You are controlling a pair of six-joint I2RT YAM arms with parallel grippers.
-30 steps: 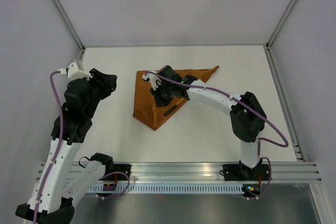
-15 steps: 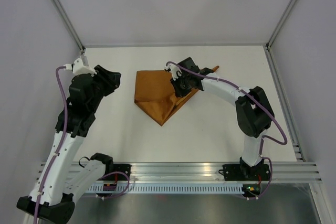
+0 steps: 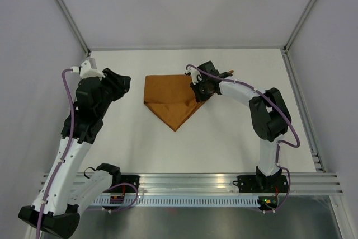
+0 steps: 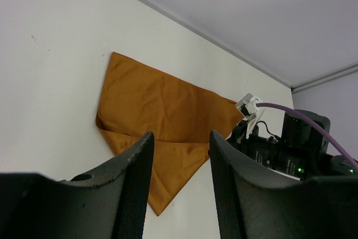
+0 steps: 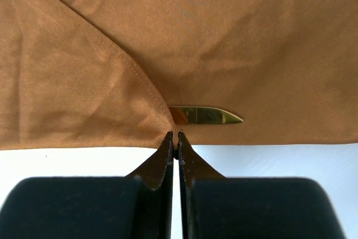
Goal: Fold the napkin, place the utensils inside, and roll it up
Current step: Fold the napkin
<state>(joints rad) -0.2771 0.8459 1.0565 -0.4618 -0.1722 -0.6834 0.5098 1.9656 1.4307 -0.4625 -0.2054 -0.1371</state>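
Observation:
The rust-orange napkin (image 3: 168,100) lies folded on the white table, its point toward the near edge. It also shows in the left wrist view (image 4: 162,110) and the right wrist view (image 5: 224,37). My right gripper (image 3: 197,94) is at the napkin's right edge. Its fingers (image 5: 166,158) are shut on the tip of a folded flap (image 5: 84,93). A shiny knife tip (image 5: 207,116) pokes out from under that flap; the rest of the utensils are hidden. My left gripper (image 3: 121,84) hangs open and empty left of the napkin (image 4: 180,135).
A small orange-and-dark tip (image 3: 227,73) shows behind the right arm's wrist. Grey walls with metal posts (image 3: 67,15) close in the table on three sides. An aluminium rail (image 3: 190,183) runs along the near edge.
My right gripper has drawn the napkin flap from the middle over to the right edge, covering the dark utensils. The napkin's long right corner is now partly hidden by the gripper. The left arm has shifted slightly.

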